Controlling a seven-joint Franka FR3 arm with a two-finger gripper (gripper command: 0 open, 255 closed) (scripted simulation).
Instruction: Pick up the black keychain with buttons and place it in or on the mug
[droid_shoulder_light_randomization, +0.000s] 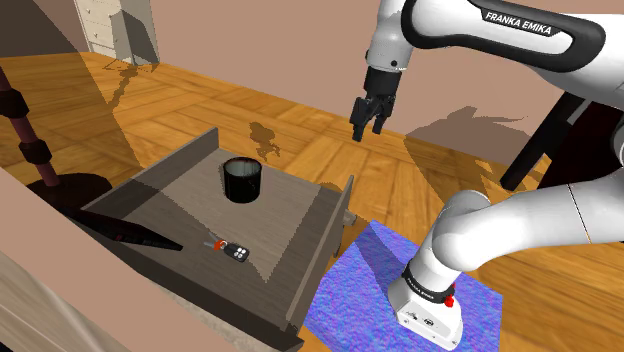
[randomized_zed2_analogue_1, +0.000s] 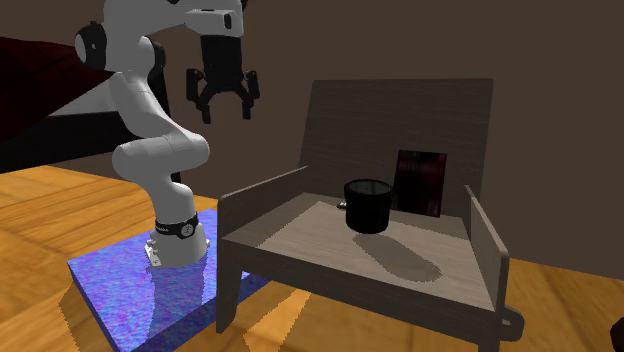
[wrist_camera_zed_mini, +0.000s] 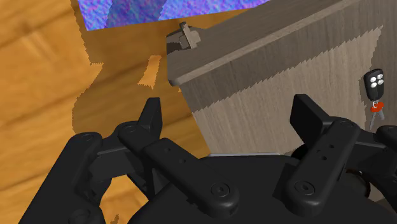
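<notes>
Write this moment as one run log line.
stage: before grasp | end effector: open, in air, holding nothing | keychain: on table, apart from mug | mug: upright | placed: no

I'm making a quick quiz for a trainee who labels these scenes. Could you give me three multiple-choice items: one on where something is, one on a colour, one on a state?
1. Where is the keychain?
A. On the table, apart from the mug
B. Inside the mug
C. Held by the gripper

2. What colour is the mug?
A. White
B. Black
C. Red

3. What state is the gripper in?
A. Shut on the keychain
B. Shut on the mug
C. Open, holding nothing

Answers:
1 A: the keychain lies flat on the table, with bare surface between it and the mug.
2 B: the mug is black all over in both exterior views.
3 C: in the wrist view the fingers stand apart and clasp nothing.
</notes>
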